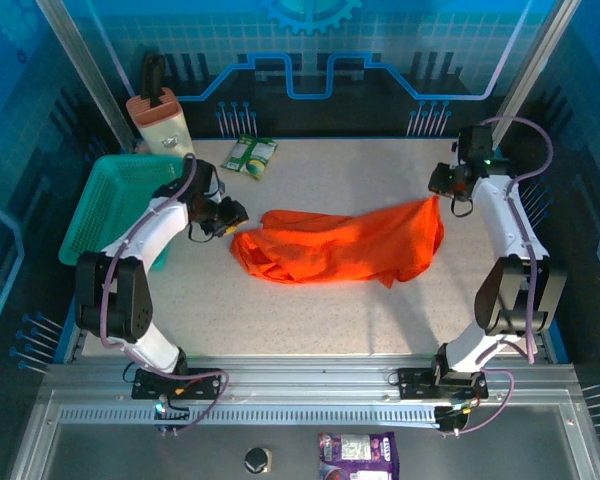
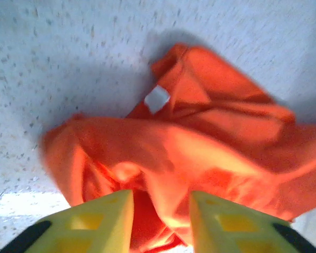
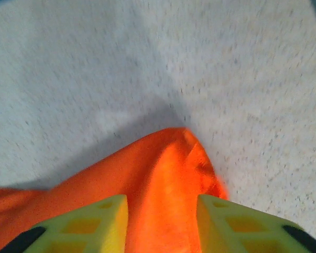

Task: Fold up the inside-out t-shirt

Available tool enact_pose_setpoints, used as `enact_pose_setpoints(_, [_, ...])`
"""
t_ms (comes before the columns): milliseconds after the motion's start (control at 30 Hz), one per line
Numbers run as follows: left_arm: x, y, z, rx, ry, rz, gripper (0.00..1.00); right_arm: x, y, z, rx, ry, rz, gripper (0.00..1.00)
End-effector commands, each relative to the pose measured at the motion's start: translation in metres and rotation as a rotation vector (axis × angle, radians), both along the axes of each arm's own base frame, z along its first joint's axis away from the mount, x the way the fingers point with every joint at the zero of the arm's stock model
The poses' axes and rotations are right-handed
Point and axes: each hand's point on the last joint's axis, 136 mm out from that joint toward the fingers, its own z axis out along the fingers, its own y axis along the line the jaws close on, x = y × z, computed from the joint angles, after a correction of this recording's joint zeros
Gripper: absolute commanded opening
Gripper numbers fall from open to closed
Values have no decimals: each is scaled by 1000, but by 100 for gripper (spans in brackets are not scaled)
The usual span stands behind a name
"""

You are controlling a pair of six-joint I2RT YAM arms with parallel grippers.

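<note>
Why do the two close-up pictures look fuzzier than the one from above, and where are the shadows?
Top external: sharp, evenly lit, the t-shirt crisp on the table. Left wrist: soft throughout, grey shadow beyond the shirt, a bright patch at lower left. Right wrist: smeared, perhaps from motion or closeness; dark shadow left of the shirt's corner.

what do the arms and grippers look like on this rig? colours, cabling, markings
Left arm and right arm: white link shells, black joints and bases, a lilac cable looped along each. A green light glows near the right wrist. Left gripper and right gripper: yellow fingers with recessed pockets, black at the root. No markings legible.
</note>
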Motion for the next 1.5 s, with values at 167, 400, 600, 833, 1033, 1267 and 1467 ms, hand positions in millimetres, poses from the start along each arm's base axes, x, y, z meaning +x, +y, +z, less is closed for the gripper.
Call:
enact_pose_setpoints(167, [-10,-7,10,139,-44,-92,44,-49,57,-22,17,101,107,46])
enact_pose_setpoints(400, [-31,-42,-12,181,29,-199,50,-111,103,-76,25,269,159,54])
enact_pose_setpoints(600, [-34,-63,-40,135,76,-204,56,-149,121,-124,46,382,149,58])
enact_pose_setpoints(833, [-28,-65,-66,168,124,-210,56,-146,130,-149,42,408,163,61])
enact_pose_setpoints(1033, [-17,-64,-68,198,119,-208,44,-135,120,-149,-4,400,137,14])
enact_pose_setpoints(1267, [7,-82,-34,116,21,-195,4,-118,149,-108,-19,319,256,40])
enact_pose_setpoints(1467, [20,-101,-8,13,-27,-197,3,-102,249,-73,190,148,540,51])
